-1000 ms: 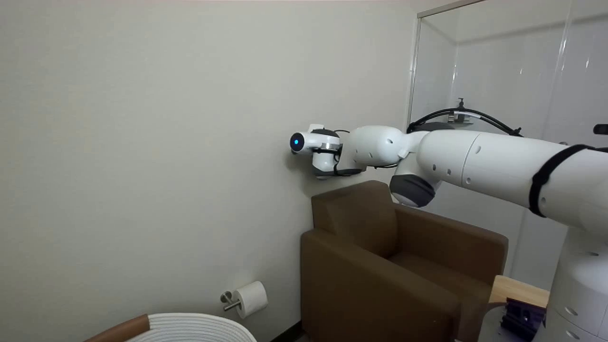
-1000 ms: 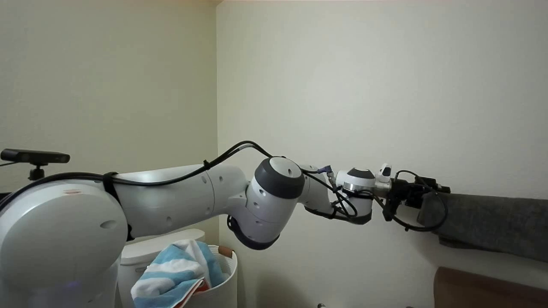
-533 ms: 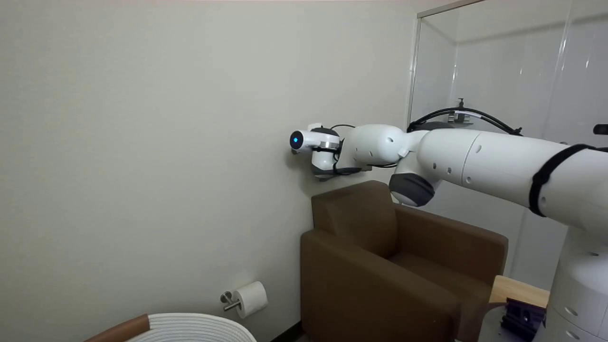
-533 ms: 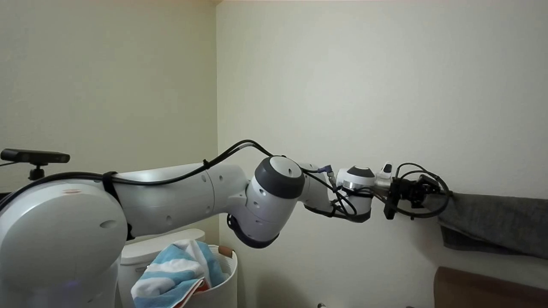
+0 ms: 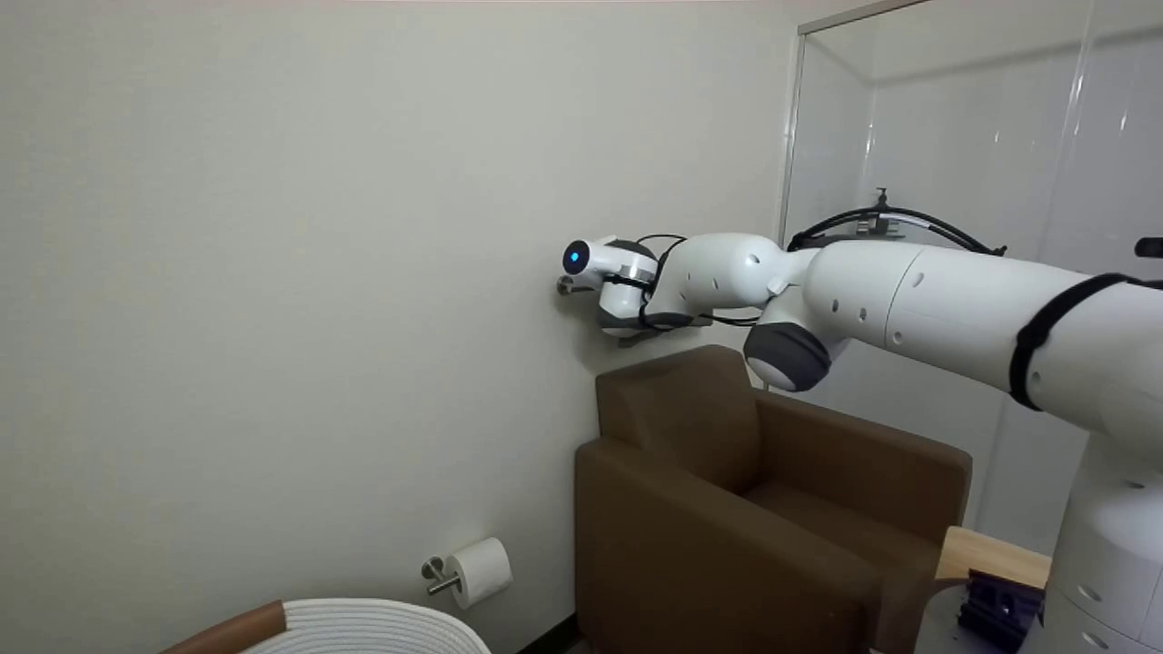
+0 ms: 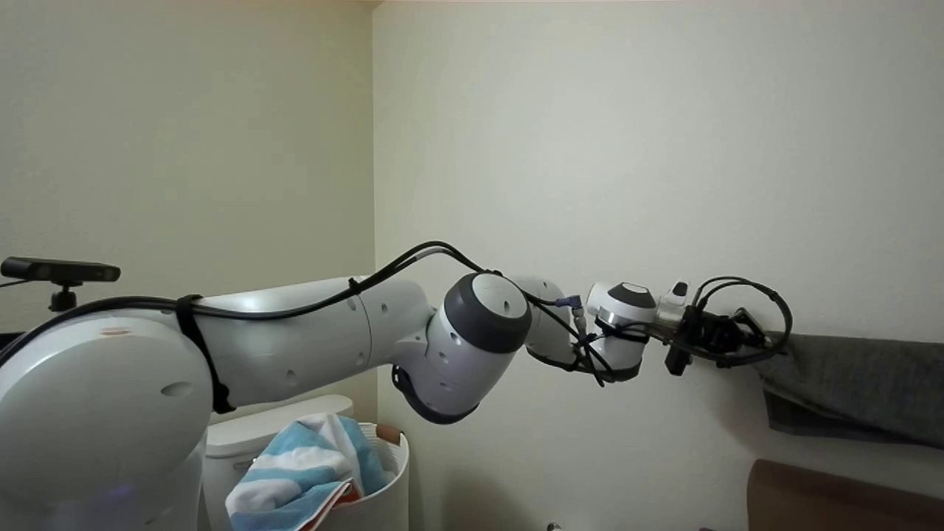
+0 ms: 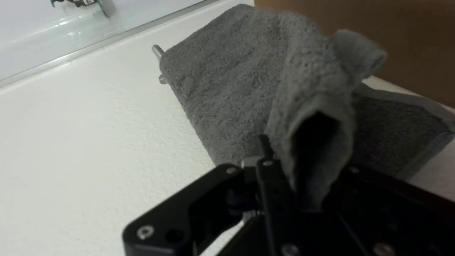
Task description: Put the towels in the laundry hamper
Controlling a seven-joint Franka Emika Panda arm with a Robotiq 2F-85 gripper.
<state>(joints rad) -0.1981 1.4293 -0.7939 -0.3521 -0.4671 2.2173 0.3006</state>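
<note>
- Pinching a bunched fold of the dark grey towel [image 7: 227,78], the gripper [image 7: 289,167] stands with its jaws closed together, cloth bulging up between them in the wrist view; I cannot see how deep the bite goes, and a shallow one could let the thick pile slip free.
- Dark grey towel, remainder: draped over the towel bar [image 7: 157,52], so if I pull lengthwise rather than up and off, it may bind there and strip from my grip.
- Cable loop [image 6: 773,296]: bowed out close to the cloth, right in an exterior view; turning the gripper could snag it on the towel bar.
- Brown armchair [image 5: 727,518]: beneath the hanging cloth; too low a carry would drag the loose tail across its back and tug the fold out.
- Laundry hamper [image 6: 387,509]: at left in both exterior views, well apart from the gripper, the blue-and-white striped towel [image 6: 302,461] slumped over its near side; letting go on that slope might slide the dark grey towel off and take the striped one along.
</note>
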